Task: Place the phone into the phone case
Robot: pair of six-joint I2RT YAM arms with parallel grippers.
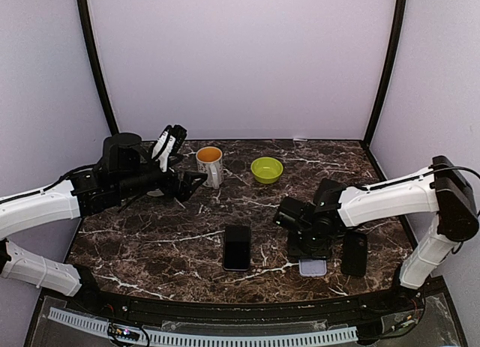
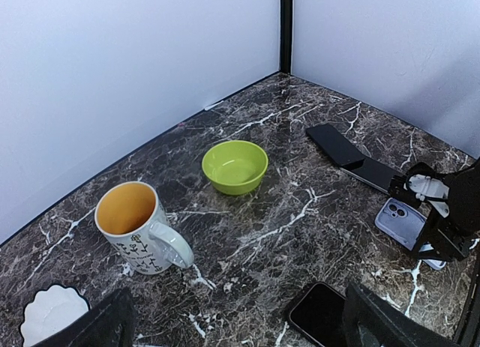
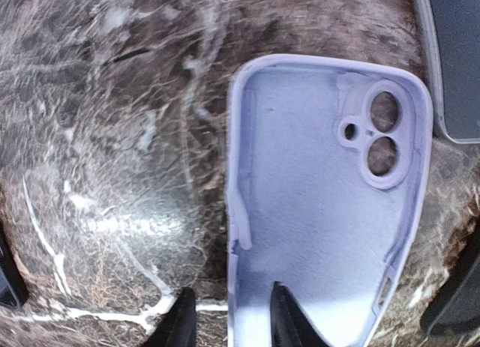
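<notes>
Looking down the right wrist camera, we are seeing the jaws of the right arm [image 1: 379,201] standing part-way open, straddling one long side wall of the lilac soft-plastic phone case [image 3: 322,212]. One finger is outside on the stone and one is inside the shell. As far as we can tell they are not pinching yet, since a sliver of gap is showing on either side of the wall. The case is lying hollow side up near the front right of the bench. The flat black glossy phone [image 1: 237,247] is lying screen up at mid-bench, well apart to the case's left.

We are reading this step as securing the case. That wall is thin and bendy, so the bite wants to be low, square and gentle, or the shell is likely to twist or skate.

The jaws of the left arm [image 1: 45,204] are gaping fully wide and holding nothing, raised at the back left.

A second dark slab [image 1: 354,253] is lying just right of the case; whether it is a phone or a cover, we cannot tell. The bench [image 1: 150,242] is polished dark marble veined in white. A white mug with an orange inside [image 1: 209,166] and a lime-green bowl [image 1: 266,169] are sitting toward the back, and pale walls are closing in on three sides.
</notes>
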